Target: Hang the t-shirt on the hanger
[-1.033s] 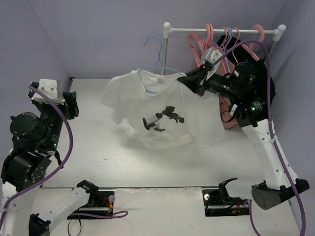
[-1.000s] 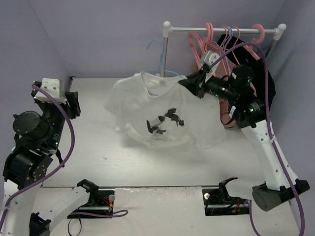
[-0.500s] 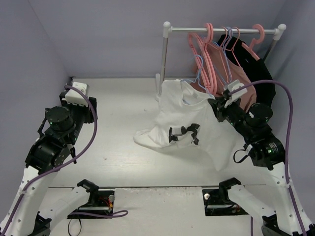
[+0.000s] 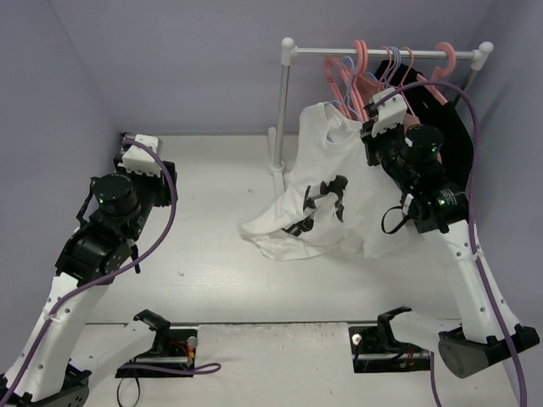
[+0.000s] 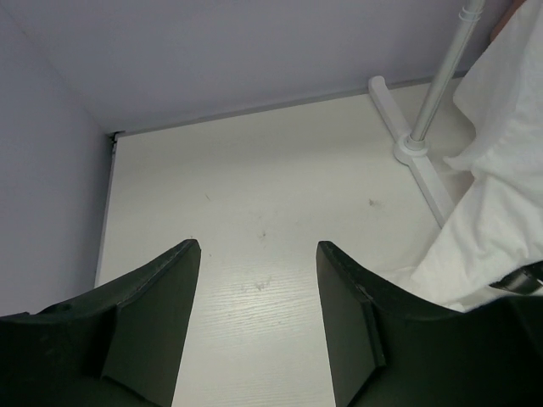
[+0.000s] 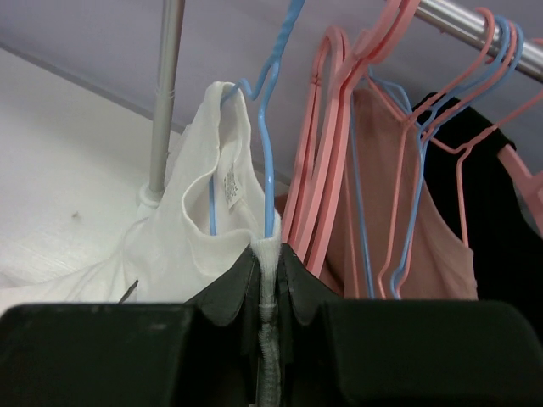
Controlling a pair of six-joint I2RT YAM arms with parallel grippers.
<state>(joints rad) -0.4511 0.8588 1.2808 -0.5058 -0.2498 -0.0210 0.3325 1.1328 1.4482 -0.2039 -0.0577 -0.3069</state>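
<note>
The t-shirt (image 4: 327,199) hangs draped over the hanger (image 6: 265,127), up beside the rail (image 4: 382,52), its hem sagging toward the table (image 4: 212,254). My right gripper (image 6: 268,271) has its fingers pressed together on a fold of white fabric at the shoulder, just below the blue wire. The left gripper (image 5: 254,288) hovers spread and empty. I can't see the hook seated on the rail. Letting go now could drop everything, or tangle it in the pink hangers (image 6: 322,153).
</note>
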